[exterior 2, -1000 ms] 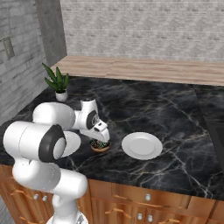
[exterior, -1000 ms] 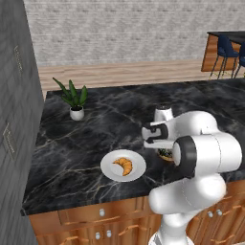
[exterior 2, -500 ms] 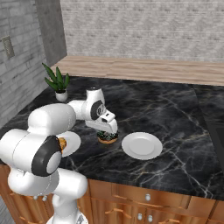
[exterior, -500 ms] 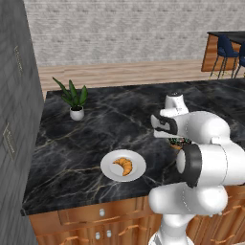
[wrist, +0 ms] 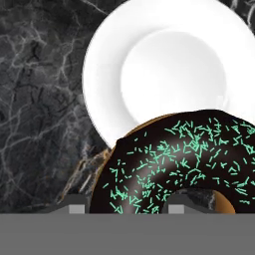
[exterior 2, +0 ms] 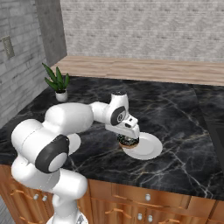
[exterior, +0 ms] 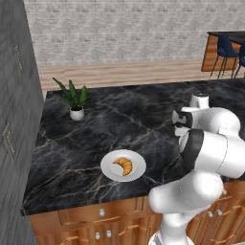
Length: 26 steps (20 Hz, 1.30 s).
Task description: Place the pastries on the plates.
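Note:
The golden croissant (exterior: 123,166) lies in the middle of one white plate (exterior: 107,168) near the counter's front edge. My gripper (exterior 2: 128,138) is shut on the chocolate donut (exterior 2: 128,141) and holds it low over the left rim of the second white plate (exterior 2: 151,146). In the hand view the sprinkled donut (wrist: 174,164) sits close in front, overlapping the near rim of that bare plate (wrist: 174,64). In the left base view my own arm hides the gripper and the donut.
A potted plant (exterior: 72,99) stands at the back left of the black marble counter (exterior: 119,124). A tall grey wall (exterior: 14,119) borders the counter on the left. Wooden drawers (exterior 2: 144,203) run below the front edge.
The arm has swung to the right, carrying the donut from beside the croissant's plate to the left rim of the other plate.

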Available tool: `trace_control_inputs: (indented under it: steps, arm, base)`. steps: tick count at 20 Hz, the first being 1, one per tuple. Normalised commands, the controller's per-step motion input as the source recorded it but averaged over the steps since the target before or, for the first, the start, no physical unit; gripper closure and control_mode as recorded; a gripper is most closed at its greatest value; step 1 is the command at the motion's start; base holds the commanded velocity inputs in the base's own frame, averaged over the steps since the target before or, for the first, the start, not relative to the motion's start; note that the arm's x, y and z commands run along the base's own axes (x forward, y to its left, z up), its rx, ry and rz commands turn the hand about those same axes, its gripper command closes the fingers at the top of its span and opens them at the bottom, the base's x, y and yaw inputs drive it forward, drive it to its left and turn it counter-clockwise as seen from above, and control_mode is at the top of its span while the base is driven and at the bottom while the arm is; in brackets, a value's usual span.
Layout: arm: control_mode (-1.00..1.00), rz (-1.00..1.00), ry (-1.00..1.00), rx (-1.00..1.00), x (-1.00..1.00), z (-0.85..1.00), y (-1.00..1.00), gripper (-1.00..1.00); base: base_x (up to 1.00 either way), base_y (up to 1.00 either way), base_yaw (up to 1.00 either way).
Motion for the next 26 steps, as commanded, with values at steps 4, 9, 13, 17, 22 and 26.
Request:
trace_control_inputs:
  steps: [4, 9, 13, 17, 22, 26]
  arm:
    - [-1.0, 0.04, 0.01, 0.04, 0.31, -0.03, -0.69, 1.0]
    - [-1.0, 0.07, 0.0, 0.02, 0.34, -0.1, -0.29, 1.0]
    - [-1.0, 0.05, 0.0, 0.0, 0.18, -0.39, -0.12, 1.0]
    - [-1.0, 0.03, 0.0, 0.04, 0.01, -0.37, -0.07, 1.0]
    - [-1.0, 0.01, 0.0, 0.02, 0.02, -0.21, 0.0, -1.0]
    - [-1.0, 0.0, 0.0, 0.0, 0.07, -0.05, 0.01, -1.0]
  base:
    - [0.0, 0.0, 0.0]
    - [0.0, 0.0, 0.0]
    - [0.0, 0.0, 0.0]
    - [0.0, 0.0, 0.0]
    - [0.0, 0.0, 0.0]
    - [0.0, 0.0, 0.0]
